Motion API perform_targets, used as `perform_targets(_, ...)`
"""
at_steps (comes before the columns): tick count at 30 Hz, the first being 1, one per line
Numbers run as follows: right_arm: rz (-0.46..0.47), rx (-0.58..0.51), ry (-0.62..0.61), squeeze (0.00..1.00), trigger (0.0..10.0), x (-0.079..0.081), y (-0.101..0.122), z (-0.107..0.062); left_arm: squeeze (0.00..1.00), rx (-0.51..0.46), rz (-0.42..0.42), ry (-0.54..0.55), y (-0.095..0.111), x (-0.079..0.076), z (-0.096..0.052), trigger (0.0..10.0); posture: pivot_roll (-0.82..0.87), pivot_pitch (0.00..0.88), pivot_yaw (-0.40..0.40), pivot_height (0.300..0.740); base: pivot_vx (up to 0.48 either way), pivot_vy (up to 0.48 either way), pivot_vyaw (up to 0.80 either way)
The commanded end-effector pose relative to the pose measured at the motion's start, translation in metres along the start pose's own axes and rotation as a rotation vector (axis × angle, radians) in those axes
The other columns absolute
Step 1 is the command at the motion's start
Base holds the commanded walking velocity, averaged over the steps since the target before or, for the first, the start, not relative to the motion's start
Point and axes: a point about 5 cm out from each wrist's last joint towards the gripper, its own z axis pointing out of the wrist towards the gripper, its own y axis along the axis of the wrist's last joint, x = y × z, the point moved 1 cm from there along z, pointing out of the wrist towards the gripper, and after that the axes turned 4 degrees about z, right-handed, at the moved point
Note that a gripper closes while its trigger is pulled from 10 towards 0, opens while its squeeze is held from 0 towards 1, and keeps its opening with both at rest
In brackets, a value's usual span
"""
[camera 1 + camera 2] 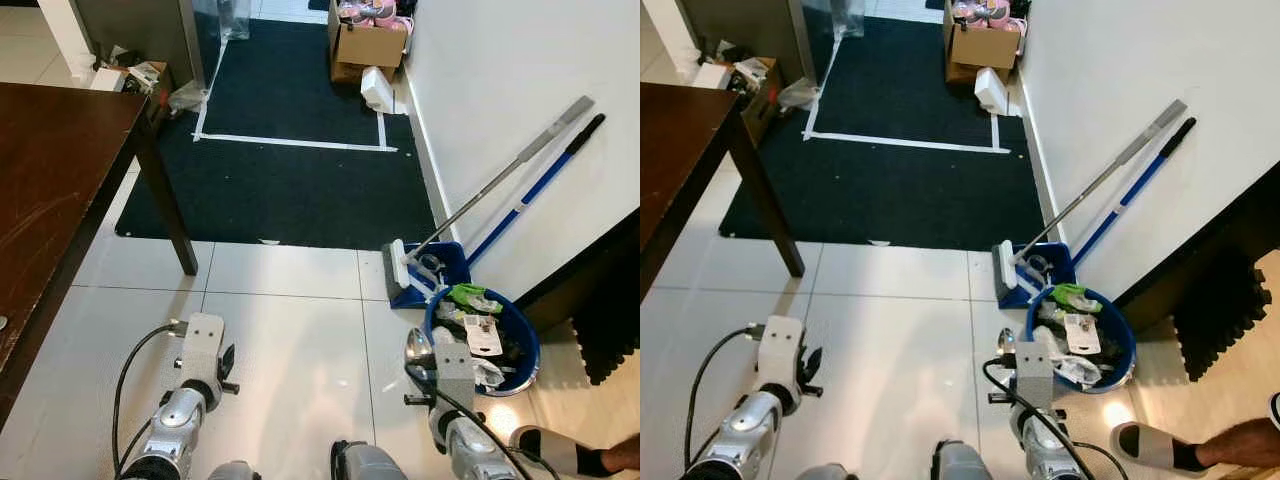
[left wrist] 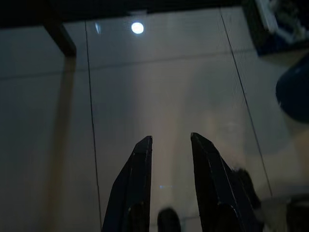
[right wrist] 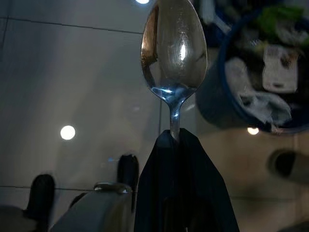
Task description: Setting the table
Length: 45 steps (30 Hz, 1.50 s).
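Right gripper (image 3: 176, 137): jaws pinching the spoon (image 3: 174, 53) handle, hovering beside the blue bucket (image 1: 527, 345).
Left gripper (image 2: 171, 145): jaws spread, hanging over floor tiles.

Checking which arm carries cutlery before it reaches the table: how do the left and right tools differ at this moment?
The left tool has its fingers parted with nothing between them; the right tool is closed on the handle of a silver spoon, bowl pointing outward. The left tool hangs over bare white floor tile near the dark wooden table; the right tool hangs beside the blue bucket. Both have black fingers and point down at the floor.
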Motion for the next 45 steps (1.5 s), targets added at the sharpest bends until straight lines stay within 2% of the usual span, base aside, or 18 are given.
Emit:
perform_targets(1, -0.019, -0.012, 0.048, 0.0, 10.0, 0.007, 0.001, 0.0, 0.0, 0.025, -0.007, -0.001, -0.008, -0.002, -0.003, 10.0, 0.04, 0.063, -0.037, 0.74, 0.0, 0.0, 0.0)
perform_targets(6, 0.09, -0.033, 0.109, 0.0, 10.0, 0.016, 0.007, 0.003, 0.0, -0.002, -0.042, -0.02, -0.003, -0.007, -0.001, 10.0, 0.04, 0.067, -0.034, 0.74, 0.0, 0.0, 0.0)
perform_targets(10, 0.119, -0.034, 0.096, 0.0, 10.0, 0.016, 0.007, 0.003, 0.0, -0.01, -0.049, -0.026, -0.004, -0.009, -0.002, 10.0, 0.05, 0.063, -0.035, 0.74, 0.0, 0.0, 0.0)
perform_targets(14, 0.108, -0.006, 0.058, 0.0, 10.0, 0.012, 0.003, 0.002, 0.0, -0.006, -0.041, -0.02, -0.005, -0.01, -0.003, 10.0, 0.05, 0.064, -0.037, 0.74, 0.0, 0.0, 0.0)
perform_targets(20, 0.087, 0.008, 0.067, 0.0, 10.0, 0.01, -0.001, 0.001, 0.0, -0.003, -0.04, -0.009, -0.007, -0.008, -0.004, 10.0, 0.05, 0.068, -0.032, 0.74, 0.0, 0.0, 0.09)
perform_targets(26, 0.074, 0.029, 0.066, 0.0, 10.0, 0.008, -0.006, -0.001, 0.0, 0.015, -0.012, -0.003, -0.01, -0.006, -0.004, 10.0, 0.05, 0.066, -0.029, 0.74, 0.0, 0.0, 0.8)
perform_targets(33, 0.066, 0.059, 0.055, 0.0, 10.0, 0.007, -0.013, -0.003, 0.0, 0.1, 0.005, -0.004, -0.019, -0.007, -0.004, 10.0, 0.05, 0.065, -0.031, 0.74, 0.0, 0.0, 0.8)
perform_targets(36, 0.066, 0.06, 0.055, 0.0, 10.0, 0.007, -0.013, -0.003, 0.0, 0.103, -0.002, -0.001, -0.019, -0.007, -0.004, 10.0, 0.05, 0.065, -0.031, 0.74, 0.0, 0.0, 0.8)
perform_targets(40, 0.066, 0.057, 0.056, 0.0, 10.0, 0.006, -0.013, -0.003, 0.0, 0.124, -0.062, 0.012, -0.021, -0.006, -0.004, 10.0, 0.05, 0.067, -0.03, 0.74, 0.0, 0.0, 0.8)
perform_targets(45, 0.062, 0.056, 0.056, 0.0, 10.0, 0.006, -0.011, -0.003, 0.0, 0.147, -0.033, 0.009, -0.024, -0.005, -0.005, 10.0, 0.05, 0.069, -0.035, 0.74, 0.0, 0.0, 0.8)
